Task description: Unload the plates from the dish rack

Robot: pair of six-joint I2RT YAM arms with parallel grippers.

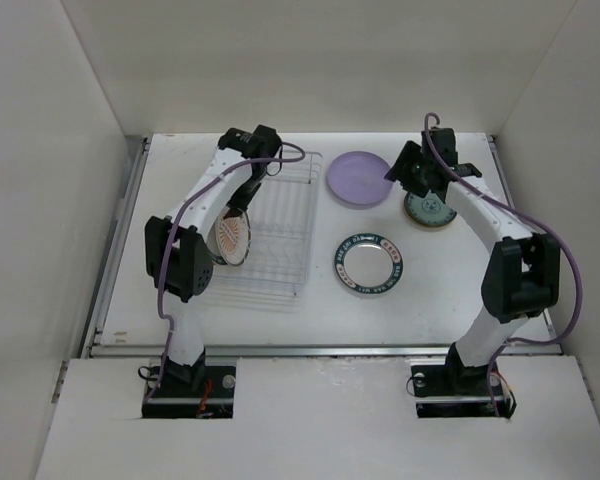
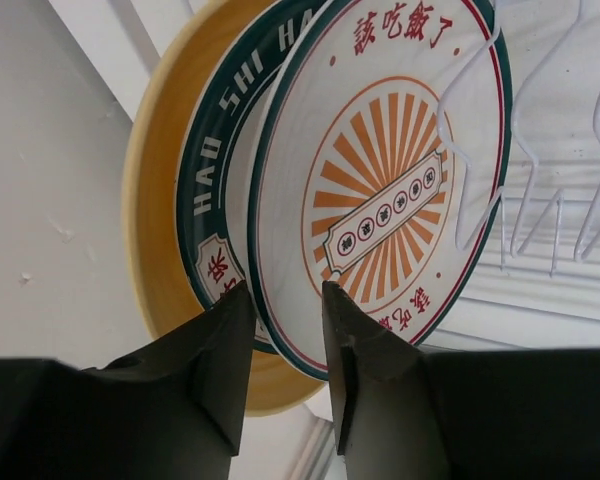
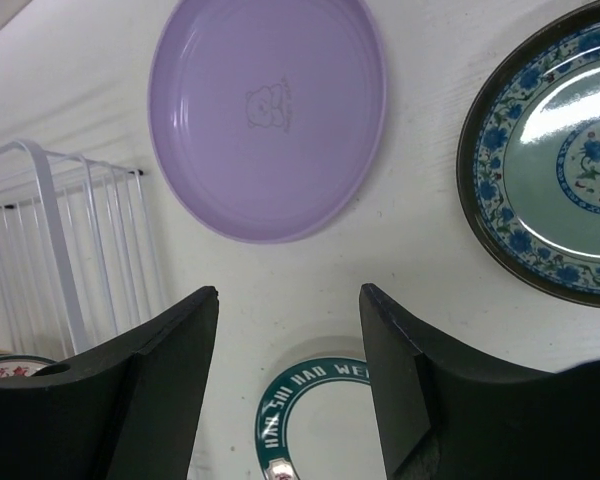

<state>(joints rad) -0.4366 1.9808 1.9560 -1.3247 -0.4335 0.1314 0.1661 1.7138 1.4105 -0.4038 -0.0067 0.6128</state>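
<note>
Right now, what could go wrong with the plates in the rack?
1. The left hand straddles the rim of the sunburst plate, and the teal plate sits close behind. A finger could catch both, or drag the teal one out.
2. A wire of the rack crosses the sunburst plate's face, so lifting might snag it.
3. The yellow plate stands at the back and might tip if bumped.

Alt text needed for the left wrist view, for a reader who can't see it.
The left gripper straddles the lower rim of a sunburst plate, jaws open either side. Behind it stand a teal lettered plate and a yellow plate; white wires of the dish rack cross at right.
</note>
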